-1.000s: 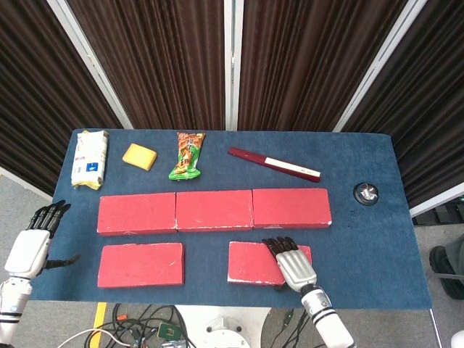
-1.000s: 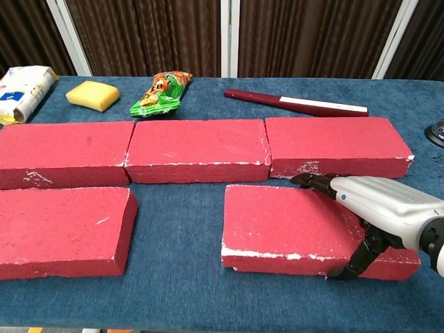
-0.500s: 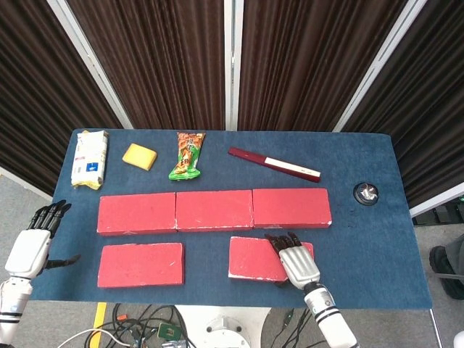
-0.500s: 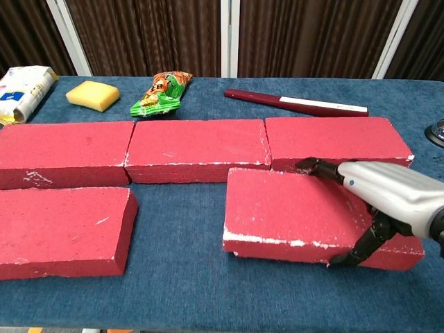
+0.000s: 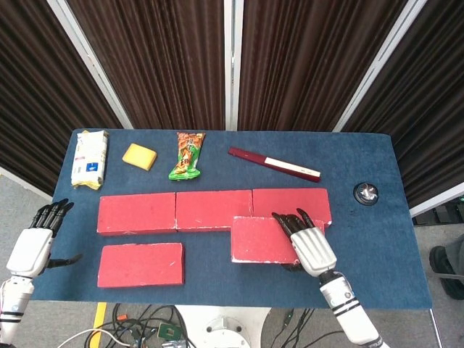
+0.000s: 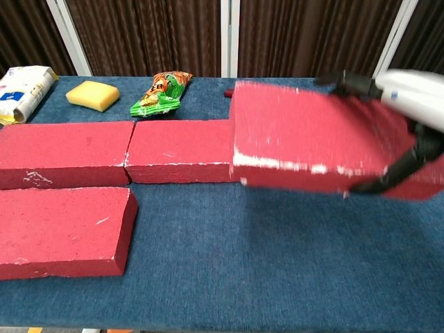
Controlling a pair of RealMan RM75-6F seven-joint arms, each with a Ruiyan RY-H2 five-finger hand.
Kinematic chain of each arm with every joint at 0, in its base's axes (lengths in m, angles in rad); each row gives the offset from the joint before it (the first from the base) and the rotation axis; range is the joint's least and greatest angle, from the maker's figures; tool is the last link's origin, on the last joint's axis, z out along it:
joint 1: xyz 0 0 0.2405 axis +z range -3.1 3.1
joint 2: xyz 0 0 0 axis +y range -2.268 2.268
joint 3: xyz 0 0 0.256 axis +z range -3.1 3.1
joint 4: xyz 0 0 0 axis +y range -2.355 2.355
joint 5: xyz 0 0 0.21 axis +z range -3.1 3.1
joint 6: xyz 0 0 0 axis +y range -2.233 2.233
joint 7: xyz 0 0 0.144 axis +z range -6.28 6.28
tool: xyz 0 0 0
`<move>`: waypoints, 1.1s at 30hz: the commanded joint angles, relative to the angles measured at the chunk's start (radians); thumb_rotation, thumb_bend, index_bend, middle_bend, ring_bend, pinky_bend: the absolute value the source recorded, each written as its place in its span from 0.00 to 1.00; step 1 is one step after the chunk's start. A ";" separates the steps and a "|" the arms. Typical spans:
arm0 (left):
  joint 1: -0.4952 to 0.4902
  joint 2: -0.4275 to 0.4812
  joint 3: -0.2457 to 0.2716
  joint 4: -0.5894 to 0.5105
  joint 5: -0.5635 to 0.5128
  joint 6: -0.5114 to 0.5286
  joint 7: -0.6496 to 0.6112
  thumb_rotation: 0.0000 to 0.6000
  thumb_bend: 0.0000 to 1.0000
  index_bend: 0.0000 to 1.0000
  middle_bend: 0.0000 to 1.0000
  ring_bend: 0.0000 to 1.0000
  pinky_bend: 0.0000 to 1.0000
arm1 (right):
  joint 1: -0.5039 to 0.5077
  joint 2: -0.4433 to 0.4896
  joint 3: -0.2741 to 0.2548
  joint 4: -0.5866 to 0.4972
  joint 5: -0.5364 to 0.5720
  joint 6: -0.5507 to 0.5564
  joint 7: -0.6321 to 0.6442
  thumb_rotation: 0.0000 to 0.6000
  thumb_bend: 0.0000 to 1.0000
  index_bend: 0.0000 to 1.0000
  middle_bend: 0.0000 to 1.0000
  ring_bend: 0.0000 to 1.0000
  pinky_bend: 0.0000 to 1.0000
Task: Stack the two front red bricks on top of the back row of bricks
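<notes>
Overhead head view; low frontal chest view

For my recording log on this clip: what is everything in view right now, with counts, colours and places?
Back-row red rectangular bricks: three, red, end to end across mid-table.
Front-left red rectangular brick: one, red, flat on table.
Lifted red rectangular brick: one, red, raised off the table, before the back row's right end.
White paper packet: one, back-left corner.
Yellow sponge block: one, back left.
Green-orange snack bag: one, back centre.
Maroon-white flat stick: one, back right.
Round metal knob: one, right edge.
Blue table: one.
Left hand: fingers apart, off table's left.
Right hand: grips lifted brick.
</notes>
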 commanded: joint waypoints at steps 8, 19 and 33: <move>-0.008 -0.007 -0.002 0.012 -0.010 -0.019 -0.008 1.00 0.00 0.00 0.00 0.00 0.00 | 0.308 0.106 0.214 0.159 0.242 -0.389 0.070 1.00 0.08 0.00 0.23 0.16 0.00; -0.010 -0.014 0.000 0.042 -0.023 -0.038 -0.037 1.00 0.00 0.00 0.00 0.00 0.00 | 0.488 -0.004 0.211 0.419 0.343 -0.562 0.158 1.00 0.08 0.00 0.24 0.16 0.00; -0.017 -0.024 0.000 0.070 -0.019 -0.044 -0.068 1.00 0.00 0.00 0.00 0.00 0.00 | 0.513 -0.062 0.149 0.480 0.401 -0.534 0.231 1.00 0.07 0.00 0.23 0.15 0.00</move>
